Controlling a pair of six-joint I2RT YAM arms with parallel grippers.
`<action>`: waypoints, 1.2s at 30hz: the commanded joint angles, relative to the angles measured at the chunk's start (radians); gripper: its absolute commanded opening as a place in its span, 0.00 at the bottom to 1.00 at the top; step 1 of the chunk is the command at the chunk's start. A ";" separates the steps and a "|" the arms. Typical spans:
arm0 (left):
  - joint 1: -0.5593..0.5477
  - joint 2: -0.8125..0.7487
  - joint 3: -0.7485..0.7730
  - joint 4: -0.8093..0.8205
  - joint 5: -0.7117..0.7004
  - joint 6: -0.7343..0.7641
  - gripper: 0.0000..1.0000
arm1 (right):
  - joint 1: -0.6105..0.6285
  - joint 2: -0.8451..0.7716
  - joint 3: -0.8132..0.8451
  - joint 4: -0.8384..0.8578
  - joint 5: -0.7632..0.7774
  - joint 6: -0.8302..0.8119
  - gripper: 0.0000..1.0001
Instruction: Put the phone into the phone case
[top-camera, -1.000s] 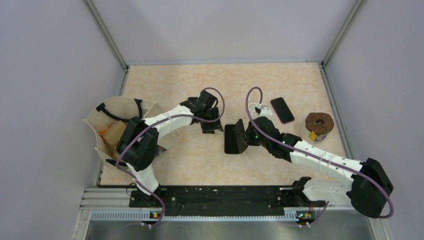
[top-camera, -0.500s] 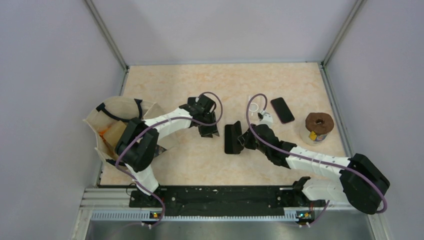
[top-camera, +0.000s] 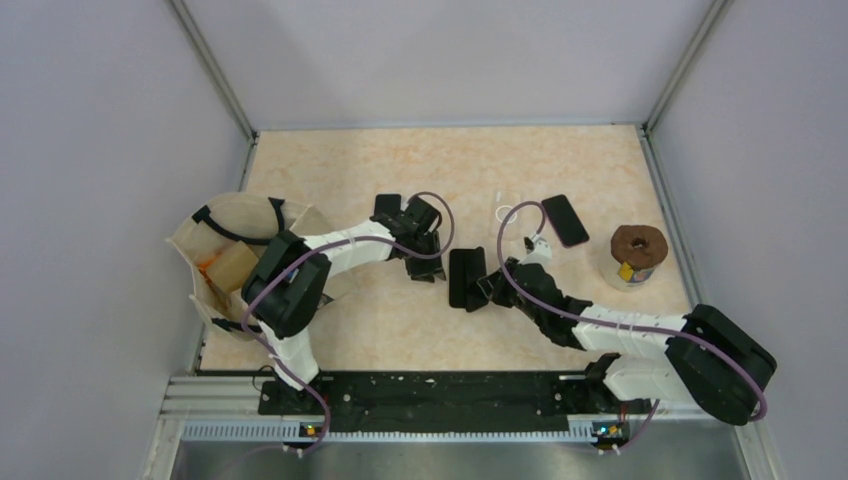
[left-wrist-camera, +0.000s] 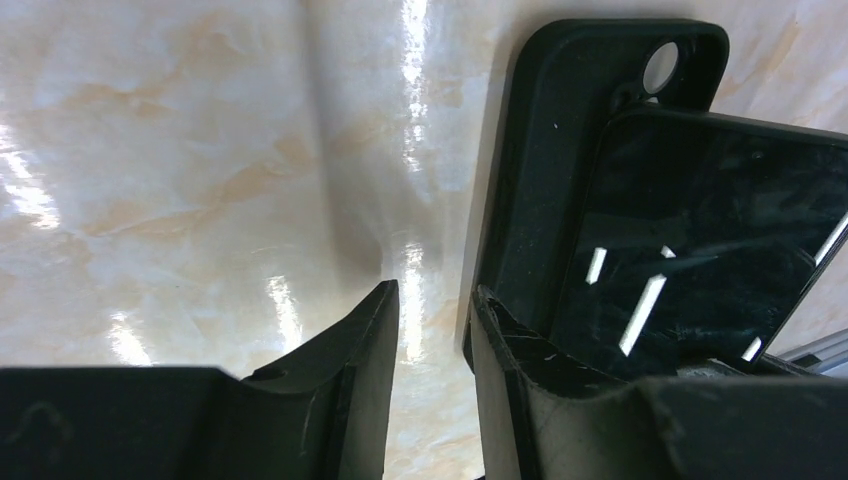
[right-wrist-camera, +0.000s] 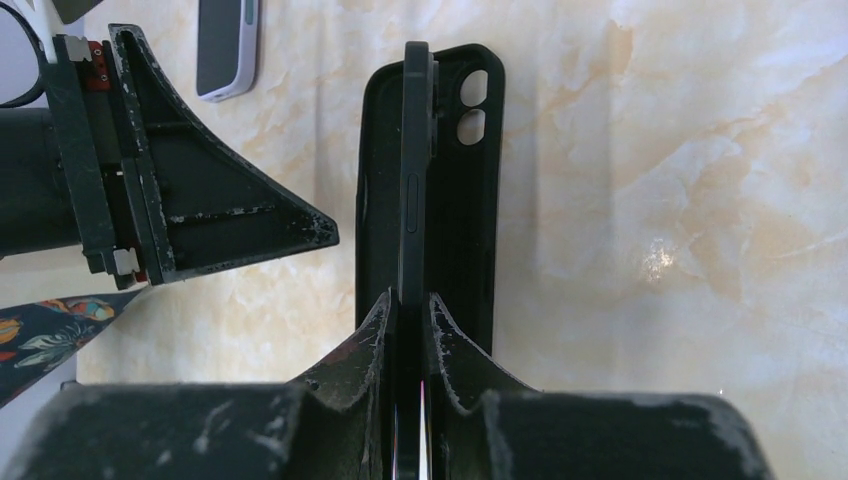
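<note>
Black on black: the phone (right-wrist-camera: 415, 170) stood on its long edge in the open phone case (right-wrist-camera: 470, 200), with the right claw (right-wrist-camera: 410, 305) clenched on its near end, one finger on each flat face. The case lay flat on the table (left-wrist-camera: 200, 150), stretching straight ahead of that claw's tips, its two round camera holes at the far end.

Compared with a second before, the right arm had pulled back towards its base and sat lower, and the phone had come a little nearer with it. The left claw (left-wrist-camera: 430, 290) had slid in from the side and narrowed. It was released, with only bare table showing in the slim gap between its fingers. The case's rim lay right against the outside of its right-hand finger, though I couldn't tell whether they were touching.

The case looked like matte rubber with rounded corners and a raised lip. The phone's glass was glossy and threw back thin white strips of light. The table was a polished, peach-veined marble pattern that shone with glare. Both claws had dull black wedge-shaped fingers, scuffed pale along the edges. A second phone (right-wrist-camera: 225, 45) with a light rim lay beyond the right claw, off to its left.
</note>
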 joint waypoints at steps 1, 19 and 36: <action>-0.018 0.019 0.003 0.053 0.011 -0.025 0.37 | -0.003 0.021 -0.021 0.185 0.010 0.034 0.00; -0.027 0.052 0.019 0.043 0.010 -0.029 0.34 | -0.003 0.229 -0.010 0.389 -0.029 0.049 0.00; -0.028 0.035 0.017 0.042 0.028 -0.030 0.33 | 0.111 0.352 -0.005 0.366 0.130 0.043 0.00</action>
